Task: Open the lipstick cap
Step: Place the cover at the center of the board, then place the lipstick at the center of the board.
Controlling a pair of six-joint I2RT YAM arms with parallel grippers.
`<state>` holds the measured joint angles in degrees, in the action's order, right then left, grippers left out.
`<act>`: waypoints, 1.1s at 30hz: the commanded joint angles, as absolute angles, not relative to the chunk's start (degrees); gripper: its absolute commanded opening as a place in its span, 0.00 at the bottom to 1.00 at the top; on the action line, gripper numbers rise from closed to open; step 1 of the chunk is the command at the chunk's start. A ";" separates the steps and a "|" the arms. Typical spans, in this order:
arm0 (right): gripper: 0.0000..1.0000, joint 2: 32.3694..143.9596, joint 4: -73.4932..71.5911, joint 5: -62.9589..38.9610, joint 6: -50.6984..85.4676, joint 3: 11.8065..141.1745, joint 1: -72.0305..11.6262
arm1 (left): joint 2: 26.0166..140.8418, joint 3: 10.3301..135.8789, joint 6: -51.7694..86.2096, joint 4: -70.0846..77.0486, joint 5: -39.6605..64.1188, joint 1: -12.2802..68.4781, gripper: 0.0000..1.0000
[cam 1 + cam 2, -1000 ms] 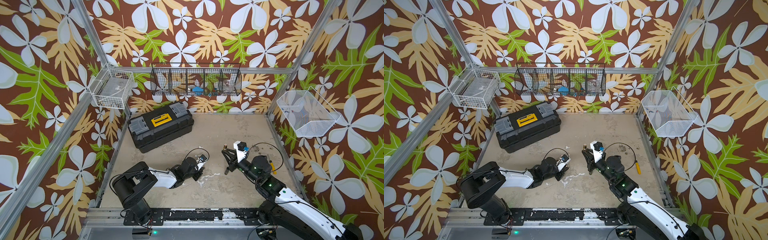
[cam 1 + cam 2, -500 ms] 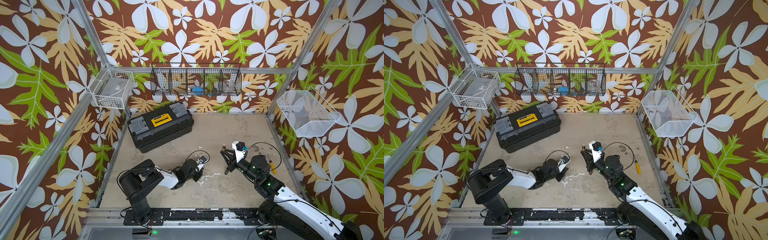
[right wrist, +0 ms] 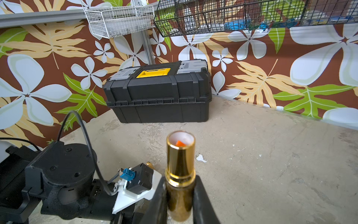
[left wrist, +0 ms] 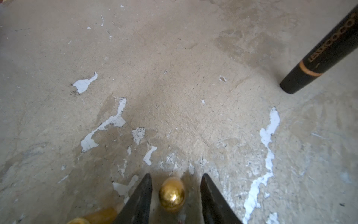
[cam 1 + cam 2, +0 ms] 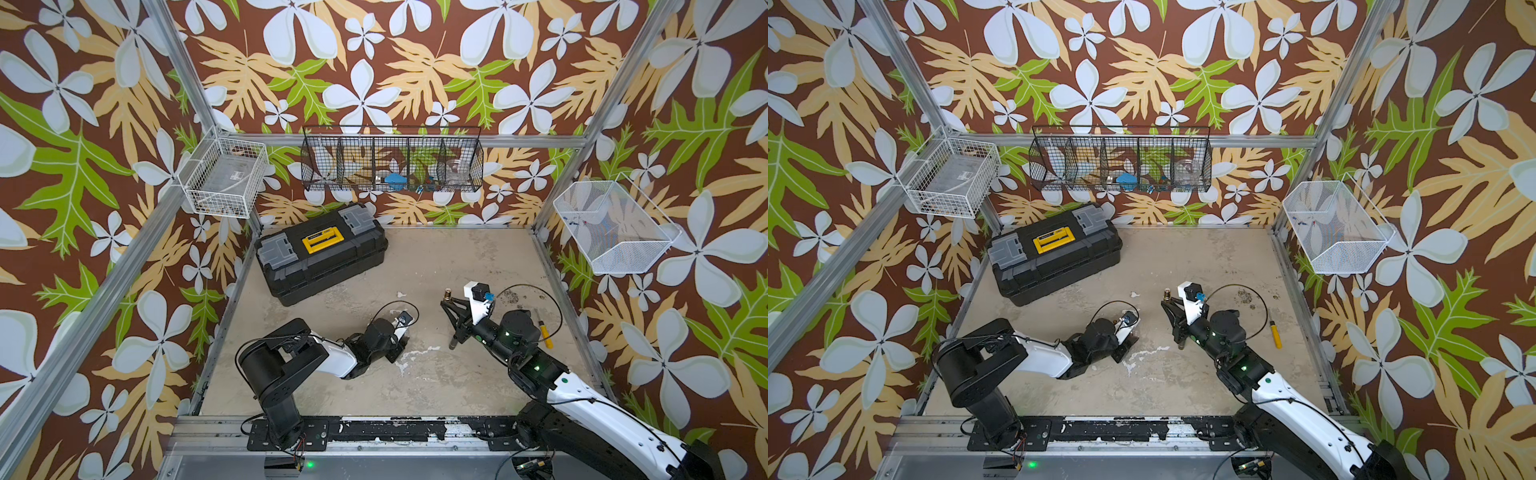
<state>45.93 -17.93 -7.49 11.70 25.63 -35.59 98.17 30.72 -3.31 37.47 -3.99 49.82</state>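
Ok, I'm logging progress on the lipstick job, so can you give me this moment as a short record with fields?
lipstick tube: gold, uncapped, orange stick visible inside
right claw: shut on the lipstick tube, held above the table
left claw: open, low over the table
cap: gold, off the tube, between the left claw's jaws, a gap on each side
task state: cap is off
toolbox: black, closed, back left of the table
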 commanded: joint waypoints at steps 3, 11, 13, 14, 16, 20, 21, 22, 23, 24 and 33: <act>0.16 45.95 -19.67 -7.55 12.02 25.79 -35.60 | 95.97 31.66 -2.47 34.95 -2.17 49.80 0.48; 0.16 45.79 -19.93 -7.21 12.04 25.14 -35.60 | 87.99 31.08 -0.80 32.70 -1.06 49.79 0.52; 0.16 45.95 -20.38 -7.28 12.02 24.83 -35.59 | 85.54 30.30 -1.26 33.40 -0.12 49.83 0.52; 0.16 46.21 -20.71 -7.46 11.96 24.57 -35.60 | 84.10 29.68 -1.32 34.10 0.05 49.77 0.53; 0.16 46.79 -20.93 -7.86 11.59 24.32 -35.58 | 80.99 28.80 -1.23 34.64 0.39 49.83 0.53; 0.16 48.15 -21.02 -11.47 8.17 23.78 -35.59 | 74.63 28.03 -1.33 36.43 8.15 48.79 0.54; 0.16 48.74 -20.57 -12.86 6.68 23.77 -35.60 | 73.38 28.48 -1.00 36.40 11.47 48.16 0.54; 0.16 49.20 -20.11 -13.86 5.38 24.04 -35.60 | 72.46 29.00 -0.73 36.20 14.26 47.62 0.54; 0.16 49.61 -19.46 -15.09 4.16 24.22 -35.59 | 71.49 29.59 -0.35 36.14 17.00 47.10 0.54; 0.16 49.89 -19.18 -16.62 2.65 24.20 -35.59 | 70.63 30.07 0.03 36.13 18.61 46.79 0.54; 0.16 49.52 -21.54 -22.93 -2.69 21.73 -35.53 | 69.51 35.86 3.14 35.32 29.83 46.14 0.59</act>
